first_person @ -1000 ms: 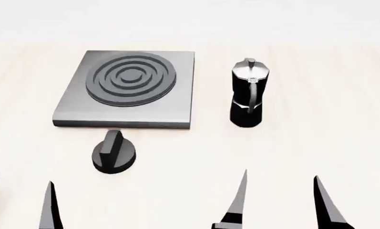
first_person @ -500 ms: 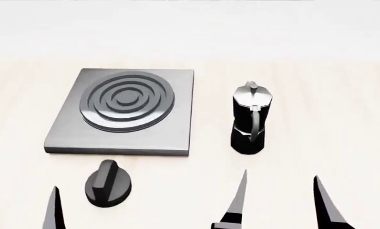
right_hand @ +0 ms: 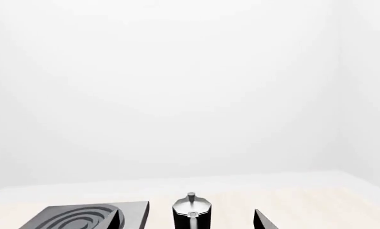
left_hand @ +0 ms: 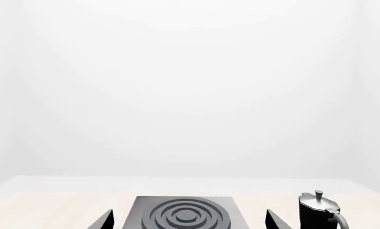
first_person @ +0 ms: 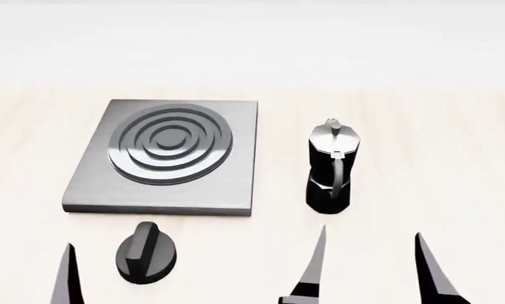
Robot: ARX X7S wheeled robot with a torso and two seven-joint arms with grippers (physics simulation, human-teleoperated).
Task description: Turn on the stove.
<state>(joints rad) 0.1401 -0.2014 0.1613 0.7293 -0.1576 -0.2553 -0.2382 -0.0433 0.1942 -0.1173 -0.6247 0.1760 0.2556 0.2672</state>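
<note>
The stove [first_person: 163, 190] is a flat grey slab with a round burner [first_person: 169, 144] of dark rings, lying on the pale table. Its black ridged knob [first_person: 145, 261] stands just in front of the slab. Only one finger [first_person: 66, 278] of my left gripper shows in the head view, left of the knob and apart from it. In the left wrist view the left gripper [left_hand: 188, 223] is open and empty, with the stove [left_hand: 184, 217] ahead. My right gripper [first_person: 370, 272] is open and empty, near the front edge to the right of the knob.
A black-and-silver moka pot [first_person: 330, 168] stands upright to the right of the stove, just beyond my right gripper. It also shows in the right wrist view [right_hand: 191, 212] between the fingers, further off. A pale wall lies behind the table.
The head view has shifted: the stove, knob and moka pot sit lower in the picture than a second ago. The frying pan's edge at the left has left the view. Both grippers stay open.
</note>
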